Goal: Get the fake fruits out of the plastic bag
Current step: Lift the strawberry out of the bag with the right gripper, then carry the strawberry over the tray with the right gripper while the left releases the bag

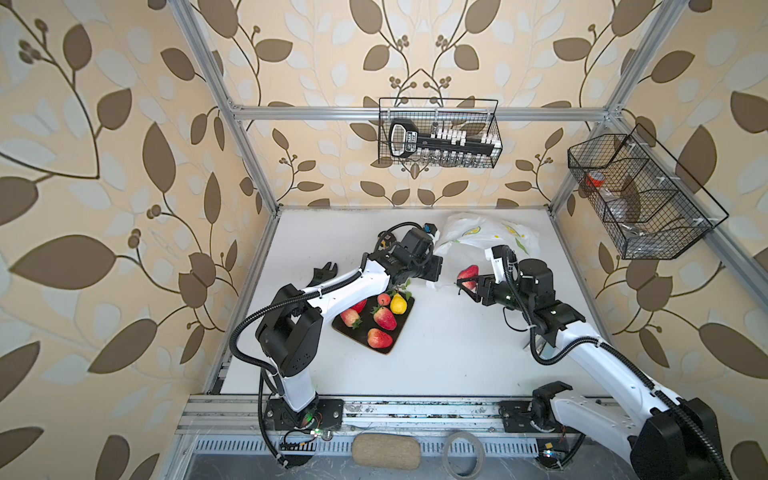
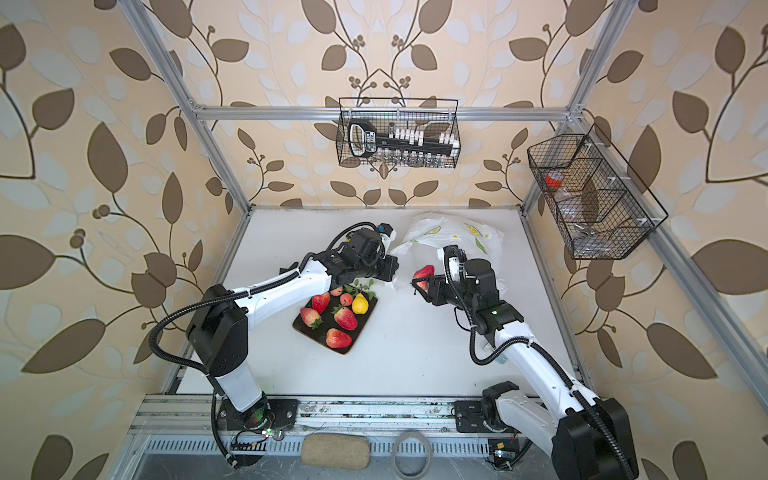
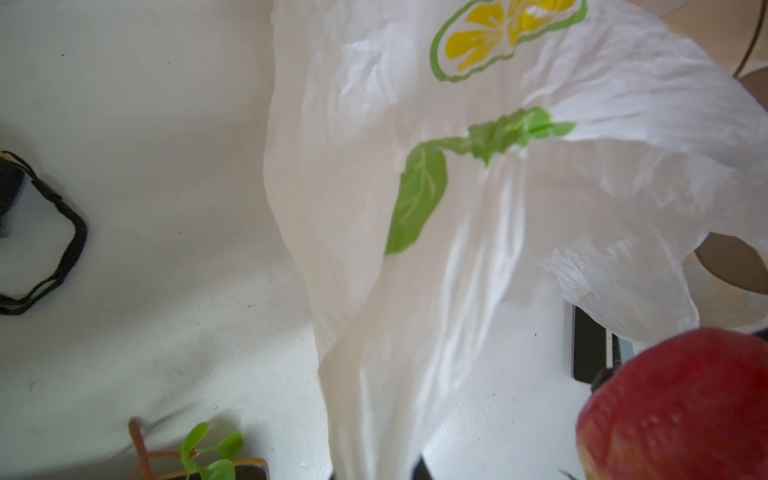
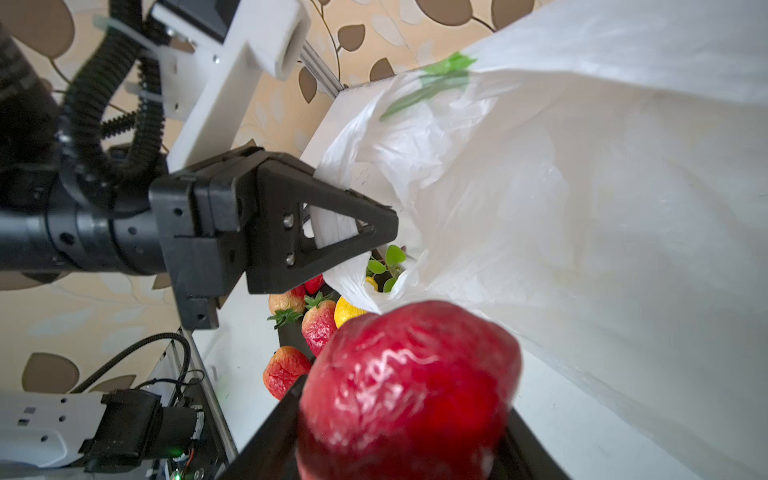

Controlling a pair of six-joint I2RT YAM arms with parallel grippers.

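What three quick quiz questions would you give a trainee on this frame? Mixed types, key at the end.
1. Multiple choice: the right gripper holds A) a red strawberry, B) a banana, C) nothing.
2. True or false: the yellow pear lies inside the plastic bag.
3. Fill in: the left gripper pinches the edge of the ____.
Key: 1 A. 2 False: the pear lies on the black board, outside the bag. 3 plastic bag.
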